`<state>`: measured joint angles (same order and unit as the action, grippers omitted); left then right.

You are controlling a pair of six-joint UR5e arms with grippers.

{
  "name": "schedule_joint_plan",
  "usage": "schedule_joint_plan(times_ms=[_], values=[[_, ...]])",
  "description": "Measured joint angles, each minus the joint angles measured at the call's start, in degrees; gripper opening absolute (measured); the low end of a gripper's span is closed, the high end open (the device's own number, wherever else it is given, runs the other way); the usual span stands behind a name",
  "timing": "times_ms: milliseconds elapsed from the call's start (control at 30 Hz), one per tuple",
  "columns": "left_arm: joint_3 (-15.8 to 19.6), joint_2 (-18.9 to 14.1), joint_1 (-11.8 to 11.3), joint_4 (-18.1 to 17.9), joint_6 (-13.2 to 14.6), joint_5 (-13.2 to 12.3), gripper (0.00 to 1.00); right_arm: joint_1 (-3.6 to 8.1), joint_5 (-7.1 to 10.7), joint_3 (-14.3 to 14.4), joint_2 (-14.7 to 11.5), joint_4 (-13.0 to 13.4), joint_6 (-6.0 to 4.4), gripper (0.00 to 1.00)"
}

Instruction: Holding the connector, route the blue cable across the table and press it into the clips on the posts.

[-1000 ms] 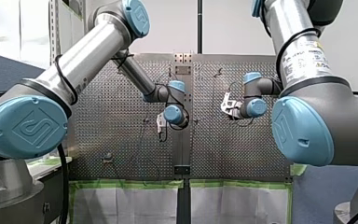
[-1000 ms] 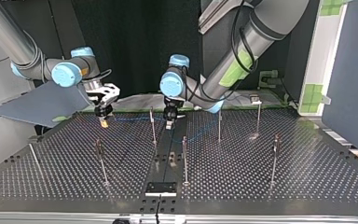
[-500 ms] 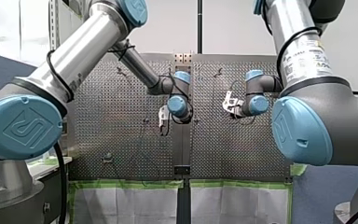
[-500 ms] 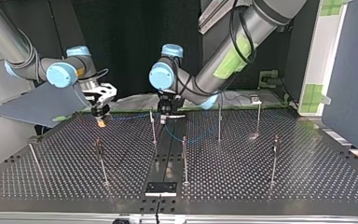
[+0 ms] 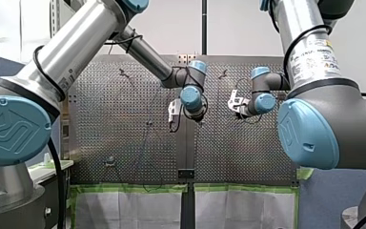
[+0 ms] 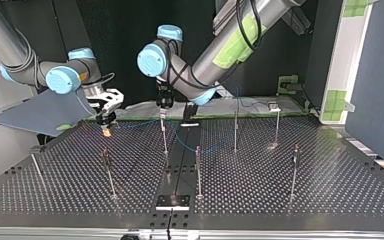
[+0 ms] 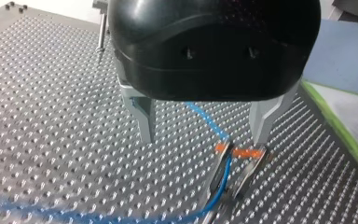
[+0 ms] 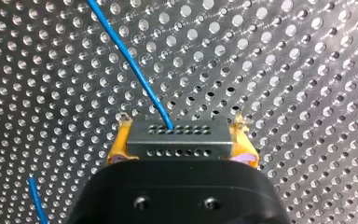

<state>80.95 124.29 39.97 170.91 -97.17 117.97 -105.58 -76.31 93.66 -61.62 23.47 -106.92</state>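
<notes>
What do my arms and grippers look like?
Both are silver tubes with light-blue logo-stamped joint caps and black cables. My left arm wears a white label; my right arm green tape. My left gripper: black, metal fingers. My right gripper: black, yellow pads.

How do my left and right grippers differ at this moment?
My left gripper is open and empty; my right gripper is shut on the connector. The left's fingers are bare metal; the right's carry yellow pads. The left hangs above a clip holding the blue cable; the right stands clear of the posts. Both point down at the table.
</notes>
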Motion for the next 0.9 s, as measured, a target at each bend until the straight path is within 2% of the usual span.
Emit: schedule_joint_plan(times_ms=[233,367,600,900], values=[[-0.72,0.72,3.28,-1.88,-1.36,2.46,1.00,0.50,-0.06,0.00,-0.29,-0.33,0.13,0.00],[-2.30,2.27,5.10,-1.04,-1.77,2.91,1.00,0.87,-0.02,0.00,-0.91,-0.43,0.19,0.00],[-5.80,5.76,8.19,0.87,-4.54,2.89,1.00,1.19,0.05,0.00,-2.18,-0.45,0.19,0.00],[-9.84,9.82,8.24,2.61,-5.22,5.64,1.00,1.28,0.03,0.00,-2.31,-0.37,0.31,0.00]])
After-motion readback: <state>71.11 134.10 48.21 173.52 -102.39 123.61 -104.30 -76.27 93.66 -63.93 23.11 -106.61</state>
